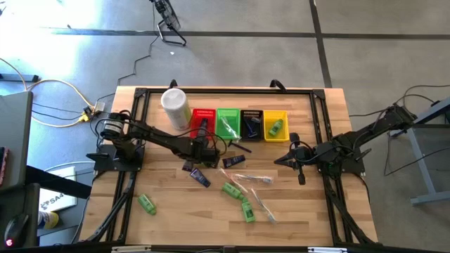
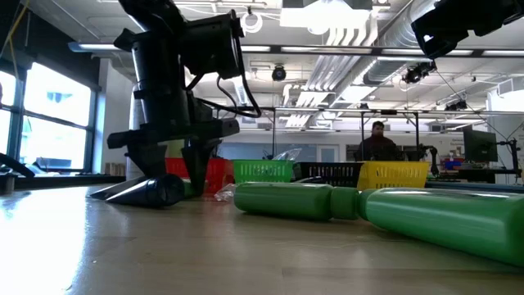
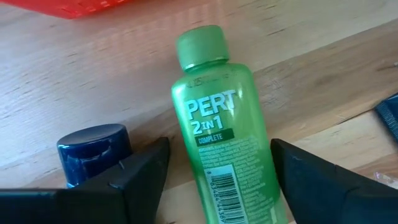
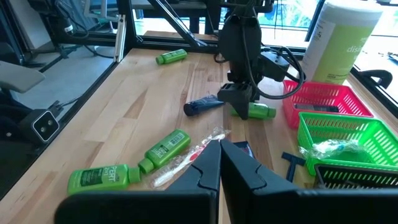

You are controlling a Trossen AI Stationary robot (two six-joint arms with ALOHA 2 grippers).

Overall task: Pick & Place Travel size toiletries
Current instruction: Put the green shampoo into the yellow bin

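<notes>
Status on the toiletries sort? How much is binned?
Done: one green bottle lies in the yellow basket, a wrapped item in the green basket. In hand: left gripper open astride a Pert bottle, not gripped. Left: green bottles, tubes. Right gripper shut, idle.

This is a robotics lab or workshop in a large open industrial hall. A wooden table [image 1: 316, 211] stands on a bare concrete floor [image 1: 365, 56] with loose cables [image 1: 42, 95]. Overhead run exposed ducts [image 2: 360, 41]; beyond the table, a person [image 2: 378, 141] sits among workstations and a monitor [image 2: 479, 146].
</notes>
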